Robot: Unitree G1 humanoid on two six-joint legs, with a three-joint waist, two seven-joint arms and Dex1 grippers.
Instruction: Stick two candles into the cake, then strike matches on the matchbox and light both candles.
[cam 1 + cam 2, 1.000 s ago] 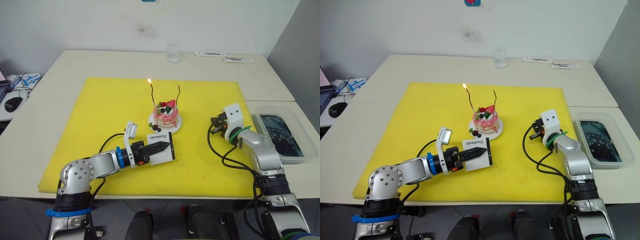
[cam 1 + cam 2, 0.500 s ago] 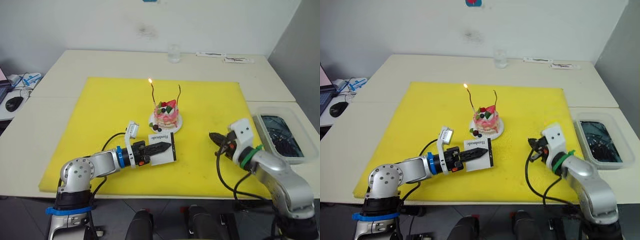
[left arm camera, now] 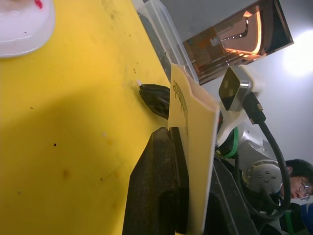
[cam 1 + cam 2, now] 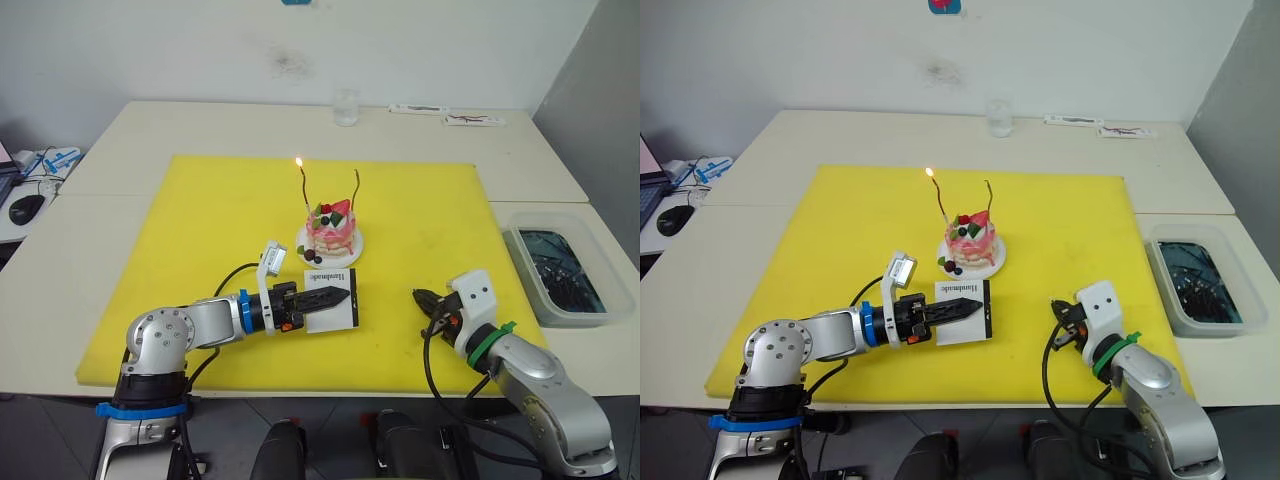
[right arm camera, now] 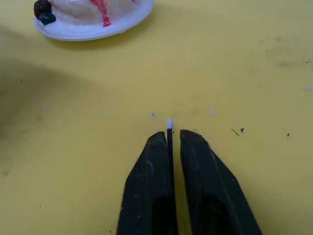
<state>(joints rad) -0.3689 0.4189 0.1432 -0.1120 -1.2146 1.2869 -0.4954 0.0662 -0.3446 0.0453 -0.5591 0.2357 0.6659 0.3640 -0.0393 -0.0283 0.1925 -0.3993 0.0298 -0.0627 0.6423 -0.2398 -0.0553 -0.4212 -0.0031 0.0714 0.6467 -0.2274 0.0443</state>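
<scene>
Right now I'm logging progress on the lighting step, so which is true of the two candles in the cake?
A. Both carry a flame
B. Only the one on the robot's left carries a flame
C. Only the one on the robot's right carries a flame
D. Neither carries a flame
B: the left candle has a small flame at its tip, while the right candle stands dark in the cake.

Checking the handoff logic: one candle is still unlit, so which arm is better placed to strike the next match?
Right. The right gripper is empty, while the left gripper holds the matchbox facing it.
</scene>
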